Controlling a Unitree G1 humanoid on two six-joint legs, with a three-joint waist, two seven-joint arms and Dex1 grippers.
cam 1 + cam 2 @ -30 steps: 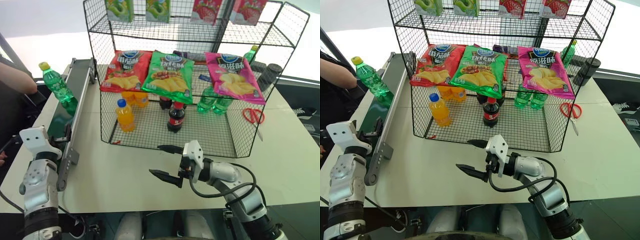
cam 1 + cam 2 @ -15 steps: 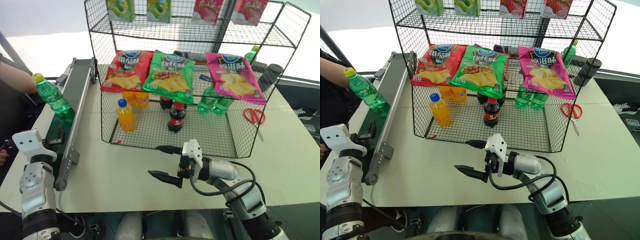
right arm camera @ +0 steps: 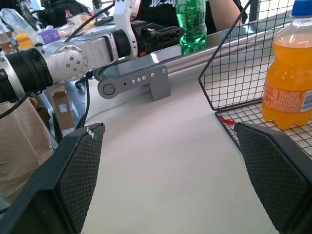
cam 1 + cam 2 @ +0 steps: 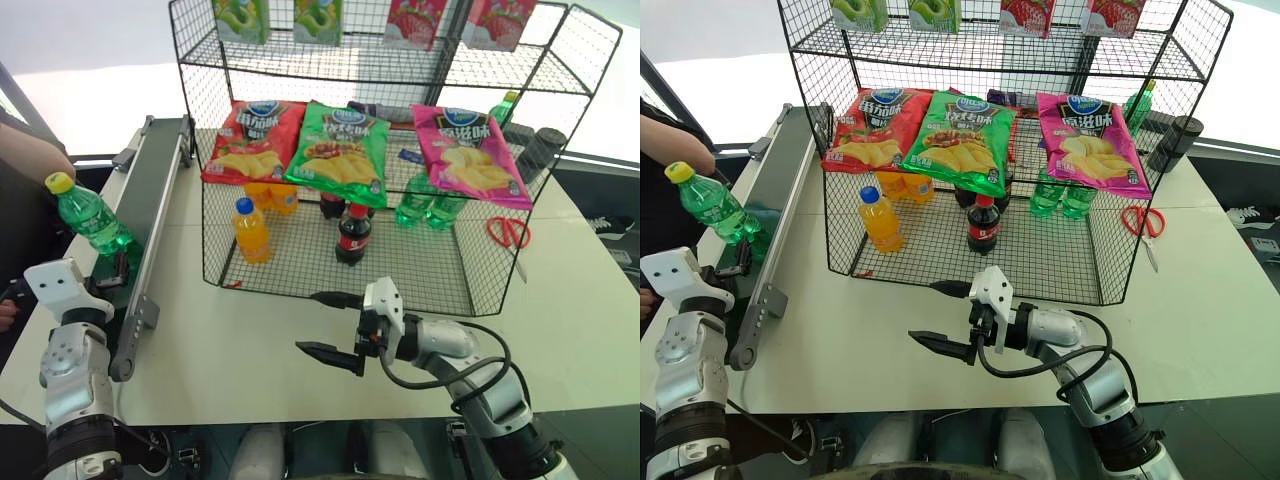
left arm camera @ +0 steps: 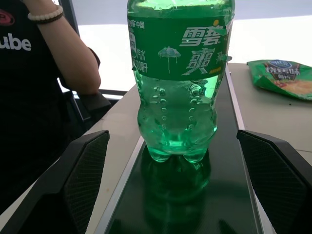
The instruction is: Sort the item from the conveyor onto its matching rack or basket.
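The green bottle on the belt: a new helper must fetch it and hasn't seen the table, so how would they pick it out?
Find the long dark green conveyor belt with grey metal rails left of the black wire-mesh rack. On its near end stands a translucent green plastic soda bottle with a yellow cap. It is the one green bottle on the belt.

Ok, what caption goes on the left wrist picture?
Green soda bottle standing on the conveyor between the open left end effector fingers.
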